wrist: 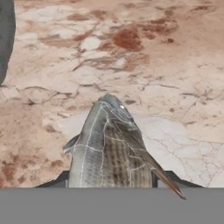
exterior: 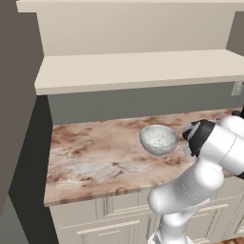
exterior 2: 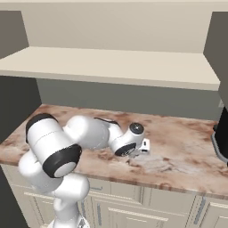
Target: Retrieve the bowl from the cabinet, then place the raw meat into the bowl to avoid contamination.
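Two base cameras sit behind the arm (exterior: pixel 205 171), one left, one right, both looking forward and down at the same marble counter (exterior: pixel 95 162) and open shelf (exterior: pixel 138 71). Hand camera looks close along the hand at a fish (wrist: pixel 109 148) between the gripper's fingers.

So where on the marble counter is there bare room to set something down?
The counter is bare from its left edge to the bowl; the cabinet shelf above is bare too. It is crowded right of the bowl, where the arm reaches, with a fish at the gripper.

Mottled stone-like bowl (exterior: pixel 158 138), reddish veined marble surface (exterior: pixel 95 162), scaly grey fish (wrist: pixel 109 148) skin, matt cream cabinet (exterior: pixel 133 71) shelf
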